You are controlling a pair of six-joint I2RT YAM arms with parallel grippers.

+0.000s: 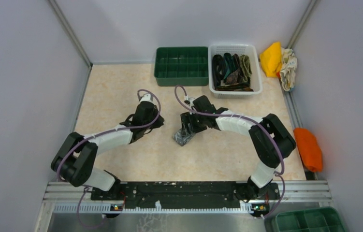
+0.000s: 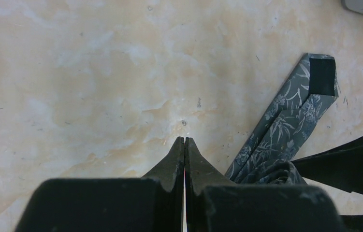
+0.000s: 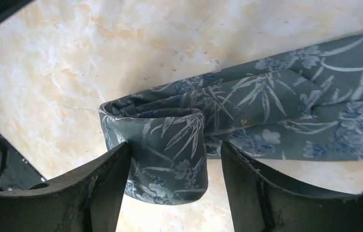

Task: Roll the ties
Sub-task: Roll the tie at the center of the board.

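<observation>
Right gripper (image 3: 175, 147) spread, grey tie (image 3: 276, 106) part-coiled

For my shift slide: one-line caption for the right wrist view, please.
Right gripper open, straddling the rolled end of the grey floral tie on the table.

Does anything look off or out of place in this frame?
Only the roll. The grey tie has a coil between the fingers of the open right gripper. It is loose and lopsided, with baggy layers rather than a tight spiral. Nothing looks spilled or damaged.
</observation>
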